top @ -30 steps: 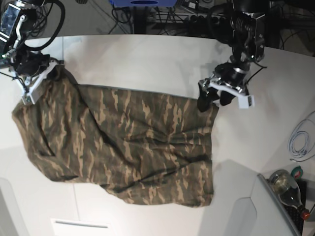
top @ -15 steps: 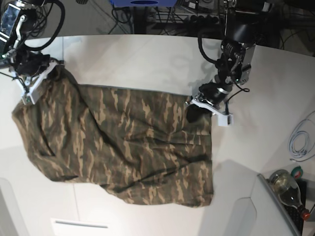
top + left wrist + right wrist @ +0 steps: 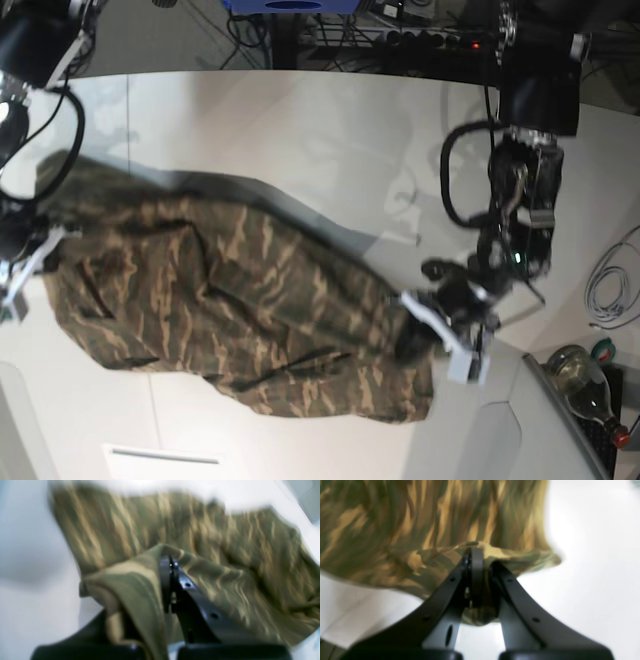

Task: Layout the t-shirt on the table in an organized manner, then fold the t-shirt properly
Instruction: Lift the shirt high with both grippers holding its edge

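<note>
The camouflage t-shirt point(image 3: 230, 300) lies rumpled across the white table point(image 3: 300, 120), stretched between both arms. At the base view's right, my left gripper point(image 3: 408, 335) is shut on the t-shirt's right corner. The left wrist view shows its black fingers point(image 3: 180, 585) pinching a raised fold of the t-shirt point(image 3: 225, 562). My right gripper point(image 3: 42, 248), at the table's left side, is shut on the other end. In the right wrist view that gripper point(image 3: 473, 552) clamps the t-shirt's point(image 3: 420, 530) edge above the table point(image 3: 595, 567). Collar and label are hidden.
A bottle point(image 3: 585, 385) and a coiled white cable point(image 3: 610, 285) lie at the right edge. A grey raised panel point(image 3: 500, 440) sits at the front right. Cables and a blue object point(image 3: 290, 6) crowd the far side behind the table.
My left gripper closed on the t-shirt's right corner and moved toward the front of the table. The right gripper also moved forward, pulling the t-shirt's far edge along.
</note>
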### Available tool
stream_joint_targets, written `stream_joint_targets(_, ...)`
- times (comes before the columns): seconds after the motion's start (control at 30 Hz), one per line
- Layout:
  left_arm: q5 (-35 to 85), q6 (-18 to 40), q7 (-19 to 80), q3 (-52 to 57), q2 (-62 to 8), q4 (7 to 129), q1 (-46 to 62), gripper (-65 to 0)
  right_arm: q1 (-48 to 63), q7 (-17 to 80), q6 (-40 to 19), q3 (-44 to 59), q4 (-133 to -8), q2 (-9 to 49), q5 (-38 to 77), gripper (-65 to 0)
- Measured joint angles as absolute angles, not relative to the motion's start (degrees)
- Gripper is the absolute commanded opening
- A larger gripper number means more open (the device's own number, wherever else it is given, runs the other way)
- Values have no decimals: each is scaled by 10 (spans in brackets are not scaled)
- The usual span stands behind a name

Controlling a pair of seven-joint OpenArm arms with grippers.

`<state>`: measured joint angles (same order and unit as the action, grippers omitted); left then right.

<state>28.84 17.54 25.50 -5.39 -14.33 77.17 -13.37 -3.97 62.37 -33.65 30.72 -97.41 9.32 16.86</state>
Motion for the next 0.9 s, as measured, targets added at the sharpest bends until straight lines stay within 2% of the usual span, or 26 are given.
stream_joint_targets(0.17, 286, 167, 314, -56, -115, 754, -247, -650, -153, 663, -338, 307, -971, 133, 167, -650)
stream_joint_targets(0.43, 287, 166, 328, -56, -102, 683, -420, -650, -286, 662, -338, 206, -966, 192, 171, -650)
stream_joint_targets(0.9, 285, 165, 328, -58, -94, 608, -577, -650, -505, 644, -339, 117, -850, 254, 169, -650)
